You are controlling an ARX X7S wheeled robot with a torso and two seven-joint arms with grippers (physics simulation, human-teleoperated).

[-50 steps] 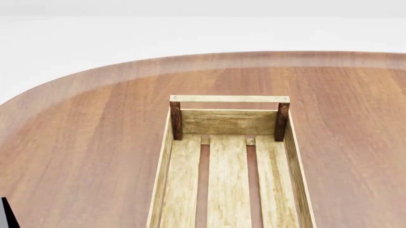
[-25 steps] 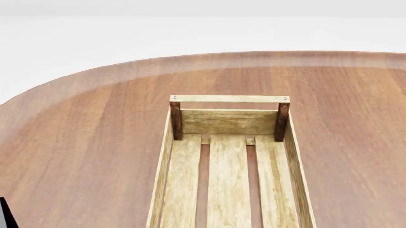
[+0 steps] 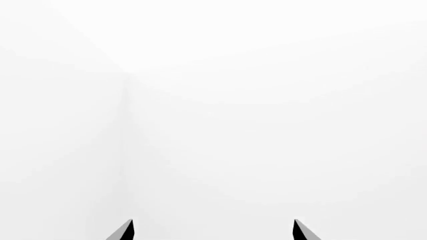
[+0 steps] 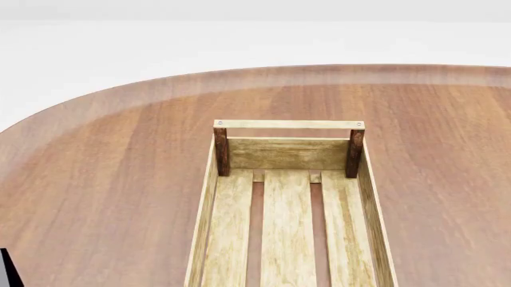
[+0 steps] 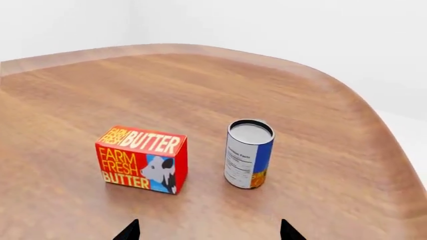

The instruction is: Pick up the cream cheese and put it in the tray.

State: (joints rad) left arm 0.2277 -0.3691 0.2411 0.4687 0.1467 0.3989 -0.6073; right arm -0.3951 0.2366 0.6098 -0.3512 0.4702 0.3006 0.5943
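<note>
The tray (image 4: 288, 153), a pale slatted wooden crate with dark corner posts and a rail handle at its far end, lies on the brown table in the head view with nothing in the part that shows. The cream cheese is out of view in every frame. My left gripper (image 3: 213, 229) is open, its two dark fingertips wide apart against blank white background. My right gripper (image 5: 209, 229) is open too, hovering over the table a short way in front of a red butter box (image 5: 142, 159) and a can (image 5: 248, 153), touching neither.
The butter box and the blue-and-white can stand upright side by side, a small gap between them. The rounded table edge (image 5: 347, 90) curves behind the can. A dark sliver (image 4: 6, 270) pokes in at the head view's lower left corner.
</note>
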